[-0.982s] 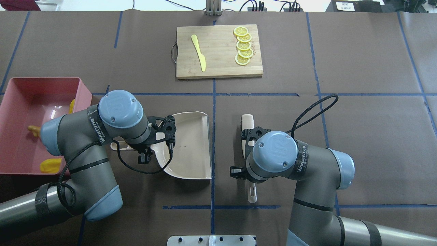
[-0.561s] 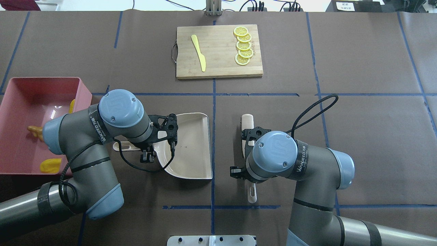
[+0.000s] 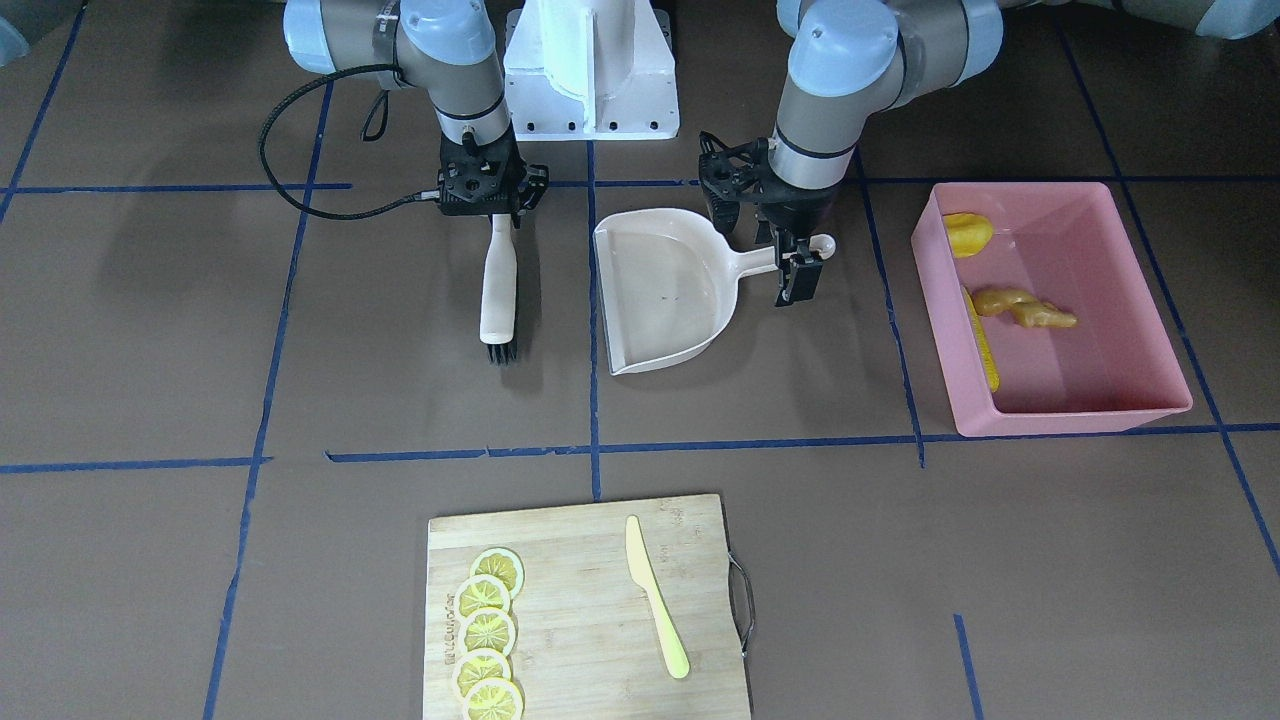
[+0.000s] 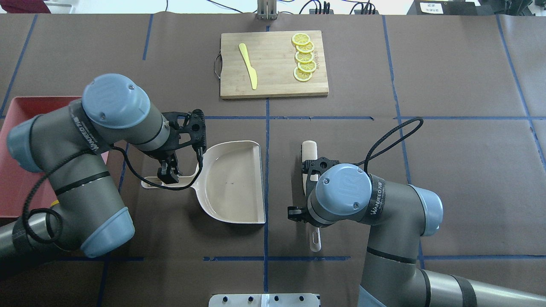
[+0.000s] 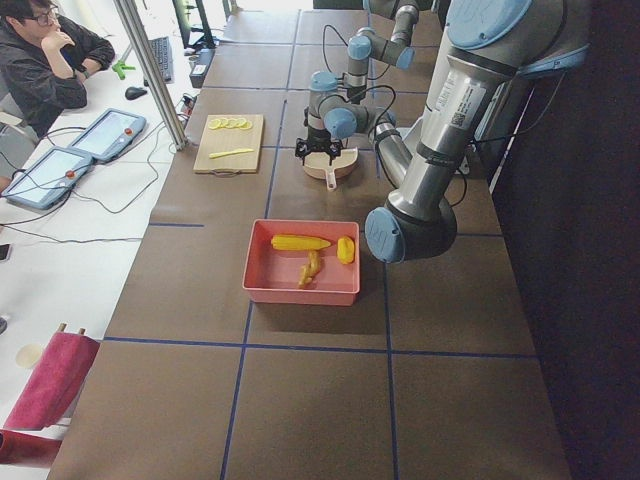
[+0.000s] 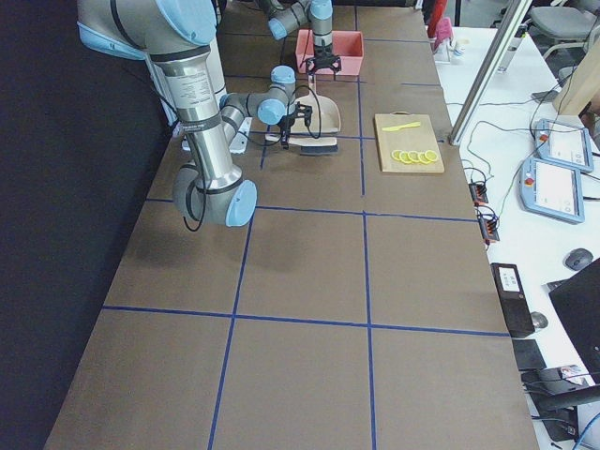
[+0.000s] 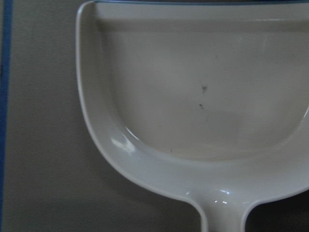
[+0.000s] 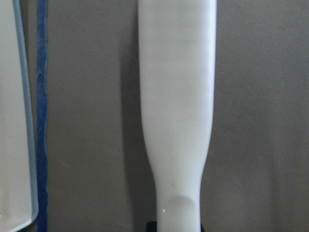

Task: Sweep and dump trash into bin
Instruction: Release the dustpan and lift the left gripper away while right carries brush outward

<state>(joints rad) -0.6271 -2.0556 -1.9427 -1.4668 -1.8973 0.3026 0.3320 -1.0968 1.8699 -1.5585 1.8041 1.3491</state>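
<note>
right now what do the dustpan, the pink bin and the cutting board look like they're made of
Dustpan: probably moulded plastic, beige, smooth and slightly glossy; soft highlights sit on its curved wall.
Pink bin: likely plastic too, thin sloped walls, a small glare inside.
Cutting board: wood or bamboo, matte, with visible lengthwise strips of grain.

My table is covered in brown paper, marked into squares by blue tape lines. Across from me, a white desk holds two tablets, where an operator sits.
</note>
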